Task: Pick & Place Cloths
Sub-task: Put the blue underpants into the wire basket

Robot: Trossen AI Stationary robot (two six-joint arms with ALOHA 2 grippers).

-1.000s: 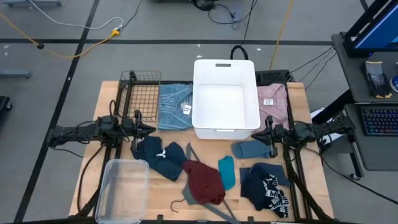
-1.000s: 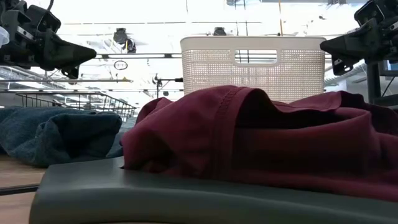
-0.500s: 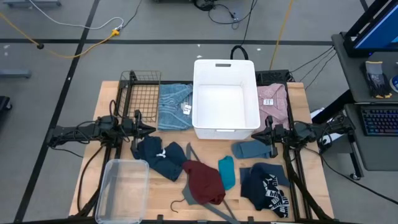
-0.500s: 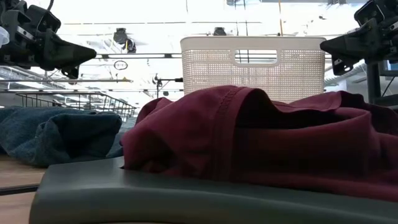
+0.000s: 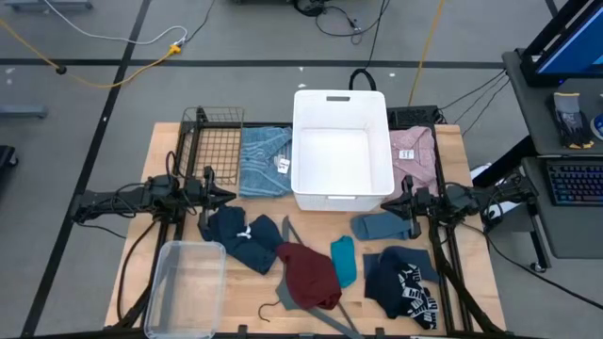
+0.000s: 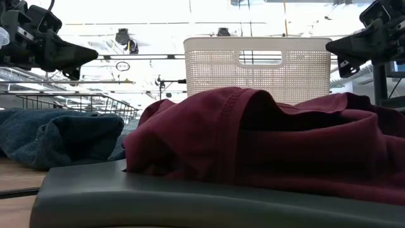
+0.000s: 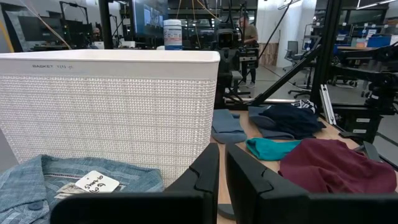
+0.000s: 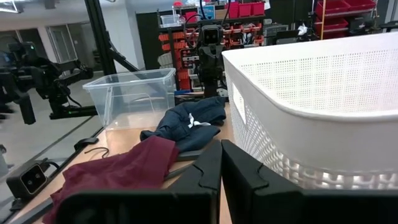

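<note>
Several small cloths lie on the table in the high view: a navy one (image 5: 240, 235), a maroon one (image 5: 308, 274) draped over a grey hanger (image 5: 288, 294), a teal one (image 5: 344, 261), a slate-blue one (image 5: 381, 226), a navy one with white print (image 5: 403, 285). A folded light-blue cloth (image 5: 265, 160) lies left of the white basket (image 5: 342, 148), a folded pink one (image 5: 415, 153) right of it. My left gripper (image 5: 229, 197) hovers shut above the table's left side, my right gripper (image 5: 393, 203) shut at the right. Both are empty.
A clear plastic bin (image 5: 185, 286) sits at the near left. A black wire rack (image 5: 213, 151) stands at the far left. The hanger's grey bar (image 6: 190, 202) fills the low view's foreground under the maroon cloth (image 6: 266, 142).
</note>
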